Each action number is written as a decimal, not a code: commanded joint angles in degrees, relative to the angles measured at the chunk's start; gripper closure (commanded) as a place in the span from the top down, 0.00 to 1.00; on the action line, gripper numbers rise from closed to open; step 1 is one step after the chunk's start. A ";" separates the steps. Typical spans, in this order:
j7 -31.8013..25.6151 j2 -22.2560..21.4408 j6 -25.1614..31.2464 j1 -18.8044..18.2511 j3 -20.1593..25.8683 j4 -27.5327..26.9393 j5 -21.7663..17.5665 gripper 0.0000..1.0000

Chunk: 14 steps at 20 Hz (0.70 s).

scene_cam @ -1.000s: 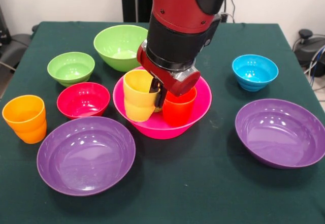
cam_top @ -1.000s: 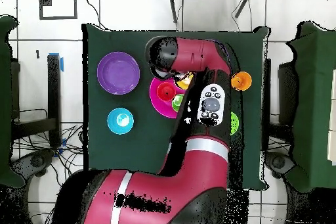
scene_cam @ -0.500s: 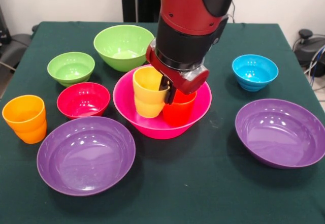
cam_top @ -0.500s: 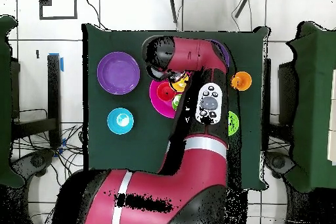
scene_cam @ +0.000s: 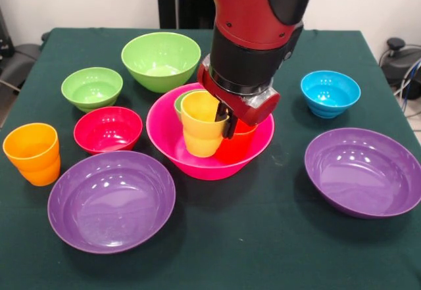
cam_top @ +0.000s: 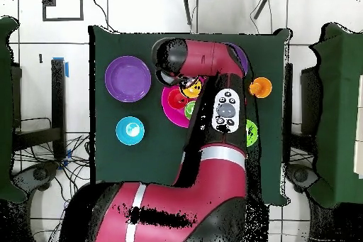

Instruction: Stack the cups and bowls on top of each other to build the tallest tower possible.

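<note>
My gripper (scene_cam: 225, 120) is shut on the rim of the yellow-orange cup (scene_cam: 200, 135), one finger inside it and one outside. It holds the cup upright, low inside the large hot-pink bowl (scene_cam: 210, 169) at the table's middle. I cannot tell whether the cup touches the bowl's floor. The red-orange cup (scene_cam: 238, 145) stands in the same bowl, just right of the held cup and partly behind the gripper. A green cup's rim (scene_cam: 177, 104) peeks out behind the yellow-orange one. In the overhead view the arm hides part of the pink bowl (cam_top: 169, 104).
An orange cup (scene_cam: 31, 153) stands at the left edge. Around the pink bowl are a red bowl (scene_cam: 107, 129), a small light-green bowl (scene_cam: 92, 87), a medium light-green bowl (scene_cam: 160, 60), a blue bowl (scene_cam: 330, 93) and purple bowls at front left (scene_cam: 110, 200) and right (scene_cam: 364, 170).
The gripper has carried the yellow-orange cup rightward in the front view, across the pink bowl and close to the red-orange cup. The green cup's rim now shows behind it.
</note>
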 commanded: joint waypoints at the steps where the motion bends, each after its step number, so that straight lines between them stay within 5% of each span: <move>1: -15.39 1.77 3.68 -1.50 7.28 1.61 -3.81 0.00; 14: -16.04 3.60 5.93 -2.84 8.28 0.70 -3.57 0.00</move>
